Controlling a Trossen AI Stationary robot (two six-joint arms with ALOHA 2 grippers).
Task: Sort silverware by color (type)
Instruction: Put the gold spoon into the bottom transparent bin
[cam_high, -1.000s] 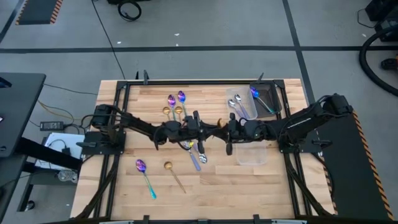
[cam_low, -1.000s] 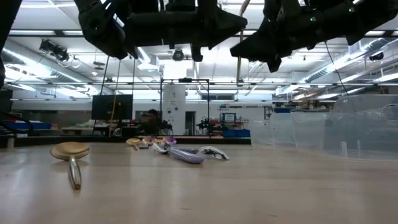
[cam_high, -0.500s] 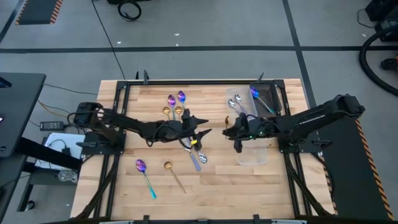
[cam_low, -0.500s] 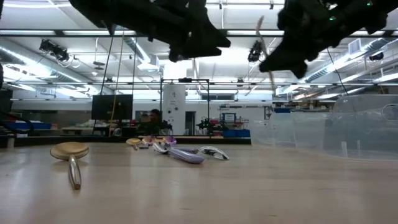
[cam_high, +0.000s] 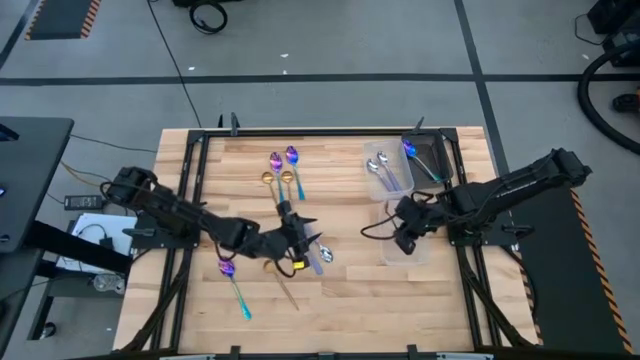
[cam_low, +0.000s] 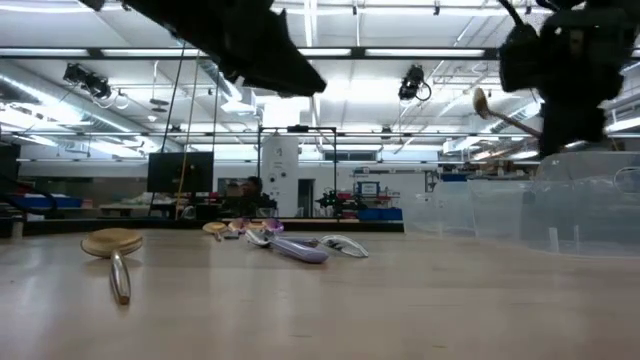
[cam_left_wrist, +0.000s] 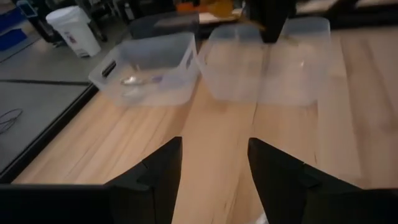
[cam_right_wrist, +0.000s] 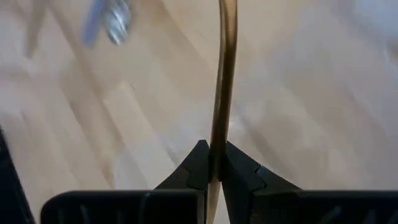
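**Two arms, one gold spoon in the air**

Two dark arms reach over the wooden table (cam_high: 340, 290). The right gripper (cam_right_wrist: 211, 163) is pinched tight on a gold spoon (cam_right_wrist: 222, 74). It holds the spoon up off the table, right over the empty clear tub (cam_high: 405, 247) nearest the middle. From table height, the spoon's bowl sticks up beside the dark claw.

The left gripper (cam_left_wrist: 212, 163) hangs over the middle of the table with its two fingers (cam_left_wrist: 163, 168) spread apart and nothing between them. It is just above a small bunch of spoons (cam_high: 312, 252) lying on the wood, silver with lavender handles.

Near the far edge lie two purple-blue spoons (cam_high: 283, 158) with two gold spoons (cam_high: 277, 180) just beside them. Closer to the front lie one purple spoon with a teal handle (cam_high: 234, 283) and one gold spoon (cam_high: 284, 290).

One more clear tub and one dark tub sit at the far right. The silver spoon tub (cam_high: 386, 172) has shiny silver spoons in it. The purple spoon tub (cam_high: 428, 158) next to it holds a purple-blue spoon.
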